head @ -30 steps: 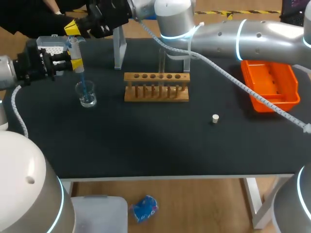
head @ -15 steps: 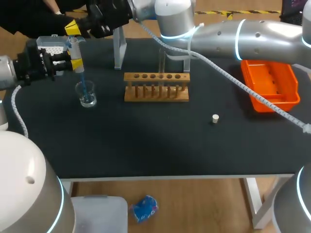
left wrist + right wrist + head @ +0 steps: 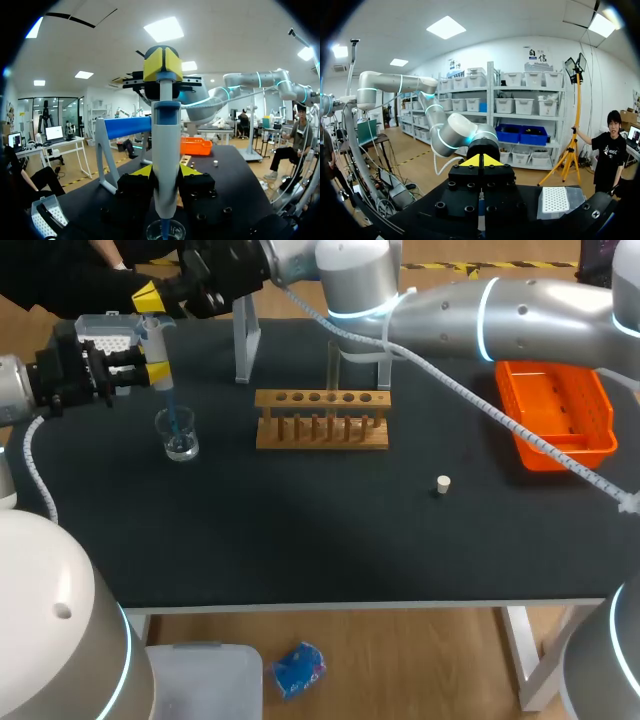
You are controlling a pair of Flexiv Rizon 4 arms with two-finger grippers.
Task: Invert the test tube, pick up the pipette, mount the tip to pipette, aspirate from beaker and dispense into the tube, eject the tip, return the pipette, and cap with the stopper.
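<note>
My left gripper (image 3: pixel 157 364) is shut on the white pipette (image 3: pixel 154 345) and holds it upright. The pipette's blue tip (image 3: pixel 173 420) dips into the small glass beaker (image 3: pixel 180 436). In the left wrist view the pipette (image 3: pixel 165 145) stands between the yellow fingertips (image 3: pixel 142 172), with the beaker (image 3: pixel 165 231) just below. My right gripper (image 3: pixel 148 298), reaching across from the right, is shut and rests its tips on the pipette's top (image 3: pixel 163 62). A test tube (image 3: pixel 333 368) stands upright in the wooden rack (image 3: pixel 322 420). The stopper (image 3: pixel 443 483) lies on the mat to the rack's right.
A tip box (image 3: pixel 105 330) sits at the back left, behind the left gripper. The pipette stand (image 3: pixel 243 340) rises behind the rack. An orange tray (image 3: pixel 555 415) lies at the right edge.
</note>
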